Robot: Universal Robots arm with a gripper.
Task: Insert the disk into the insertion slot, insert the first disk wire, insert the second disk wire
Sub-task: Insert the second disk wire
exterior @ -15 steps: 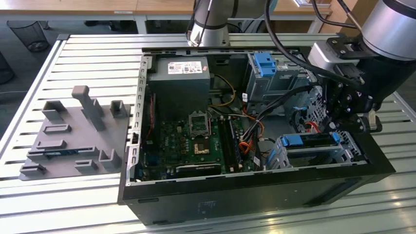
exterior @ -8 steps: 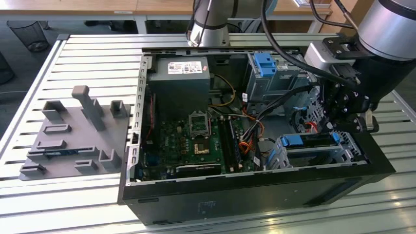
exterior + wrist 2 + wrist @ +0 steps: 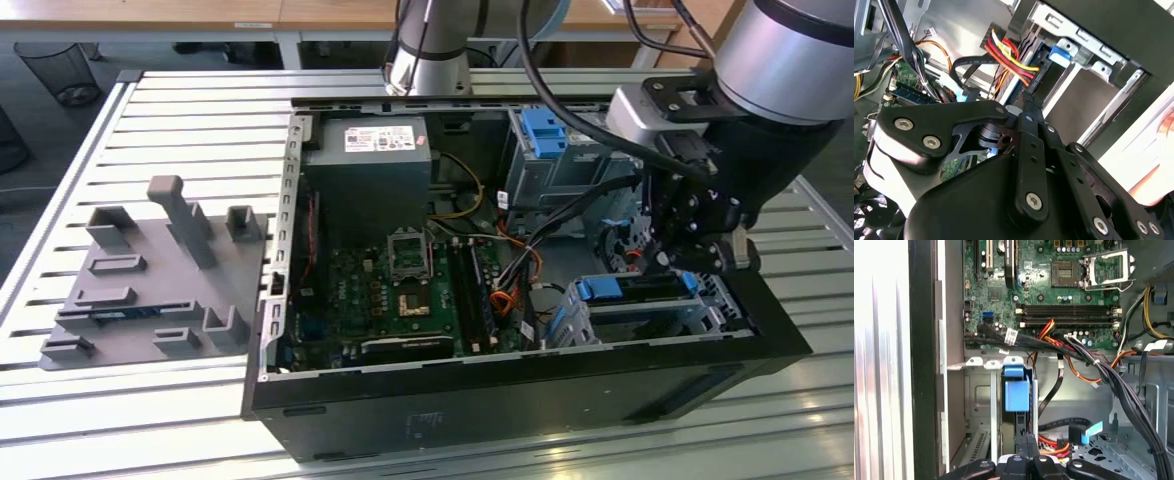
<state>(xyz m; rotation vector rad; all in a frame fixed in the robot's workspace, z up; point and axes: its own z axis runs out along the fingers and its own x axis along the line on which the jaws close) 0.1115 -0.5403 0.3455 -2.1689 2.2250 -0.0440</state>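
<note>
Disk (image 3: 638,290) seated in the insertion slot (image 3: 711,308), near corner of the case (image 3: 534,400), exterior view's right. Gripper (image 3: 691,268) just above, jaws pinched together beside red-yellow wires (image 3: 1013,56); can't tell if grasping anything.

1. We see the disk (image 3: 1016,390) framed in bright blue.
2. The insertion slot (image 3: 703,312) is silver-grey, its walls perforated.
3. We find the motherboard (image 3: 1039,290) green, with black sockets.
4. The wires (image 3: 1011,55) run red, yellow and orange.

A robotics lab: open computer case (image 3: 534,400) on a slatted aluminium workbench (image 3: 174,110), desks (image 3: 200,15) behind.
</note>
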